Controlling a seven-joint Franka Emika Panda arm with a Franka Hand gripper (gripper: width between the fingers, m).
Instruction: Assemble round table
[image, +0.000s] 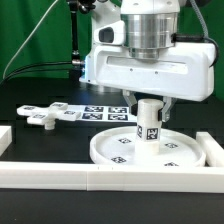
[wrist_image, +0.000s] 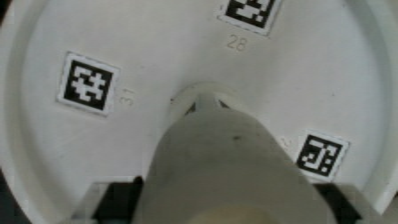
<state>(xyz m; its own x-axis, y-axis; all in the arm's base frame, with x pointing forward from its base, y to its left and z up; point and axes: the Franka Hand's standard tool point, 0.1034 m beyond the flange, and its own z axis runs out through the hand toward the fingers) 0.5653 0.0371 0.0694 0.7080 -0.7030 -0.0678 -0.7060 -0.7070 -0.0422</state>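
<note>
- One long white border rail (image: 100, 182) runs across the black surface (image: 40, 145), apparently there to fence in the working area.
- Just behind it the round disc (image: 108, 153) lies flat with its rim up and its tags showing, so it is open to a part coming from above. The wrist view shows its inner face (wrist_image: 71, 160) with tags around the middle.
- At the disc's middle the cylinder leg (image: 150, 124) stands upright. Whether its lower end touches the disc or sits just over it cannot be told. In the wrist view the leg (wrist_image: 214, 165) runs straight away from the camera toward the disc's centre.
- The end effector (image: 150, 104) comes straight down and looks clamped on the leg's upper end. I judge this vertical hold keeps the leg square to the disc for seating or screwing in.
- Farther back, toward the exterior view's left, the marker board (image: 95, 110) lies flat. The cross-shaped foot piece (image: 42, 117) rests beside it, well apart from the disc, probably meant for the leg's free end.
</note>
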